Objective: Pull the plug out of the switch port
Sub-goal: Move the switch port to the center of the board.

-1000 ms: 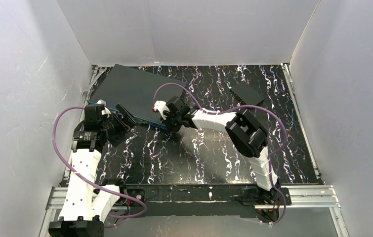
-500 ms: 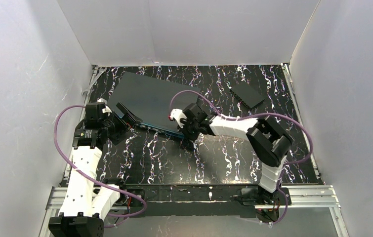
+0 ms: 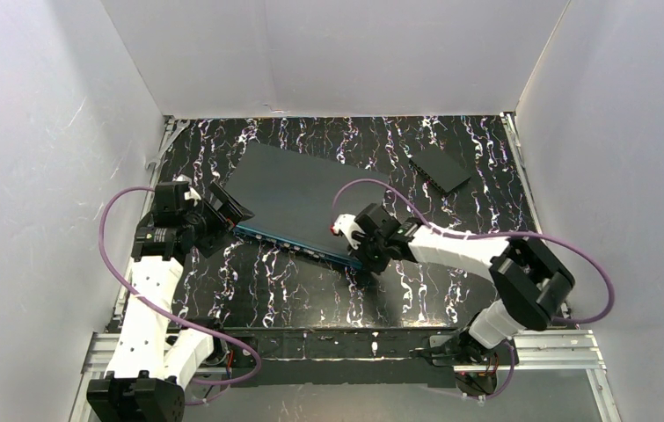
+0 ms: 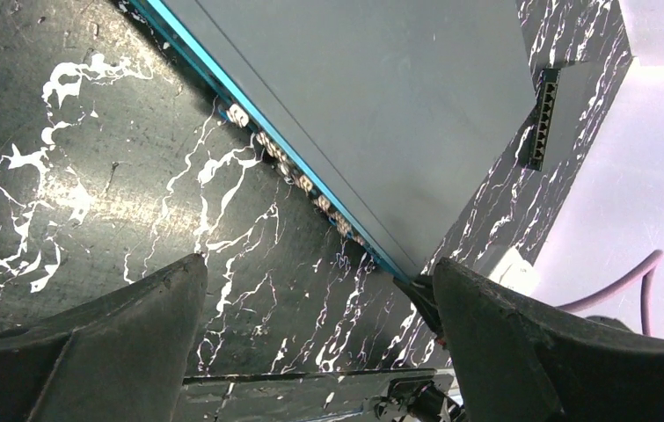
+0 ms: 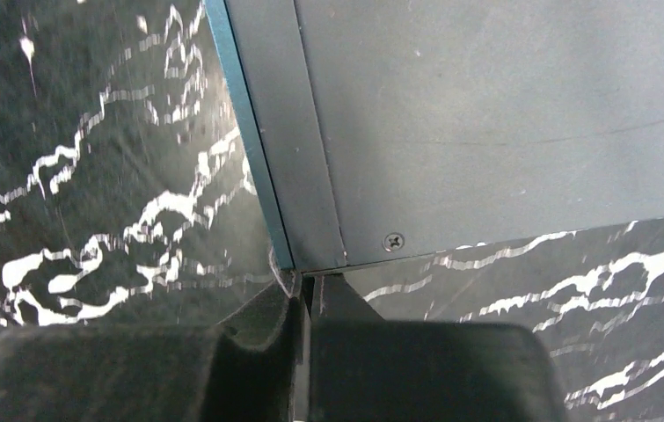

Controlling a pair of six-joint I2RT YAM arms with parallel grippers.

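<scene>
Black marbled table (image 3: pixel 310 290) carrying switch (image 3: pixel 302 189), left gripper (image 4: pixel 317 266) gaping wide, holding nothing, right gripper (image 5: pixel 302 299) pressing fingers together at switch corner.

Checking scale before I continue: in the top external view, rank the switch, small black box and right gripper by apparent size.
1. switch, clearly largest.
2 and 3. small black box and right gripper look alike; the gripper may be nearer the camera, so I won't rank them.
</scene>
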